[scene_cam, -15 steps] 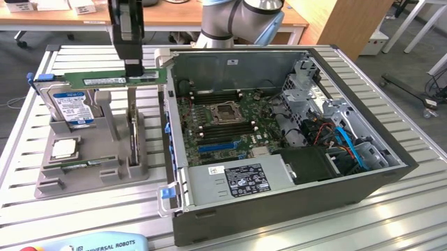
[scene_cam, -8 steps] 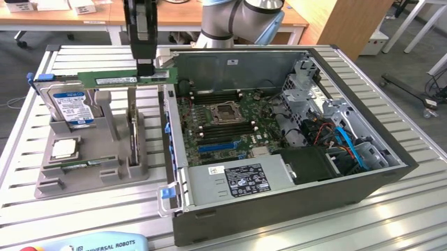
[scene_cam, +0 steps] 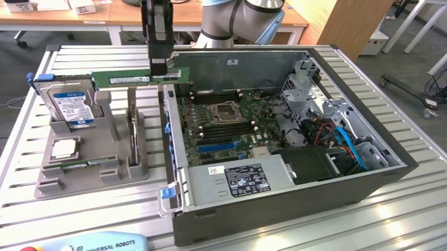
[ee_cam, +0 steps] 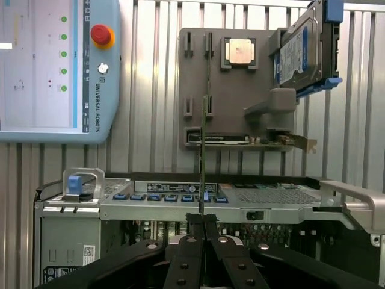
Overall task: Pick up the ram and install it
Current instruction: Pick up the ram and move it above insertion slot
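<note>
Where the holder point(scene_cam: 84, 180) meets the open case point(scene_cam: 279, 214), the exterior view has the gripper point(scene_cam: 160, 72) coming down from above, its claw clamped together on the ram point(scene_cam: 119, 78). It grips the ram near the end that is toward the case. The ram lies level on its long edge, just over the holder's tall posts, and most of its length reaches toward the exterior view's left. On that side a drive point(scene_cam: 70, 104) with a blue label stands upright in the holder, with the processor point(scene_cam: 64, 148) lying flat nearer the camera. The motherboard point(scene_cam: 216, 120) lies bare inside the case, on the exterior view's right. Everything sits on a slatted table point(scene_cam: 391, 219), and a pendant point(scene_cam: 98, 243) lies at the table's near edge.

From the wrist, the gripper point(ee_cam: 203, 226) has both black fingers point(ee_cam: 186, 253) pressed on the ram point(ee_cam: 202, 156), seen edge-on as a thin dark line. That line crosses the case point(ee_cam: 180, 195) rim and the holder point(ee_cam: 240, 96) beyond it. On the holder are the processor point(ee_cam: 239, 51), the drive point(ee_cam: 301, 51) and a second stick point(ee_cam: 222, 139), which stands on its long edge in its slots. The pendant point(ee_cam: 54, 66) lies on the table beside the holder.
</note>
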Motion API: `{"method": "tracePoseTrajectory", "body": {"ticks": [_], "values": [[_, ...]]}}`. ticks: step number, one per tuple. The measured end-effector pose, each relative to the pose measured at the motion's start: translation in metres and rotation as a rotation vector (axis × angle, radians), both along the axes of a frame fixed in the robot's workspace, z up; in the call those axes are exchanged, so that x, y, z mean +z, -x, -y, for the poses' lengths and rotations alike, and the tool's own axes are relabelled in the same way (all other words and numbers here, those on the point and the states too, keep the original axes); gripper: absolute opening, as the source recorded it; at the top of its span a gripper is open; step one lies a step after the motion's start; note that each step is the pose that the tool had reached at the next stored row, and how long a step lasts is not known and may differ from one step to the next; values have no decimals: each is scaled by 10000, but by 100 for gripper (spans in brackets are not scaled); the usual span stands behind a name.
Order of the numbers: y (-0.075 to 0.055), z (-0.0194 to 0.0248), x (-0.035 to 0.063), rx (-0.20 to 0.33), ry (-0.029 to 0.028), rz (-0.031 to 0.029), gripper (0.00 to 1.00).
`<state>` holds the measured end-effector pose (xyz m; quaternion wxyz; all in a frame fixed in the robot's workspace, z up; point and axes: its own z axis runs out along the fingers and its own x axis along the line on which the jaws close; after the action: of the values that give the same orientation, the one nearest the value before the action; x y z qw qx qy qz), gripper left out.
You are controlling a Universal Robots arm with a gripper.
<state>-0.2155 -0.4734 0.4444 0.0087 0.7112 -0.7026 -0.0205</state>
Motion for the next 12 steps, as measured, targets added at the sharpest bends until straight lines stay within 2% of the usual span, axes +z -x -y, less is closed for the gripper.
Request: {"method": "tracePoseTrajectory", "body": {"ticks": [12], "values": [[-294,0,-1,-1,-1,1,11]]}}
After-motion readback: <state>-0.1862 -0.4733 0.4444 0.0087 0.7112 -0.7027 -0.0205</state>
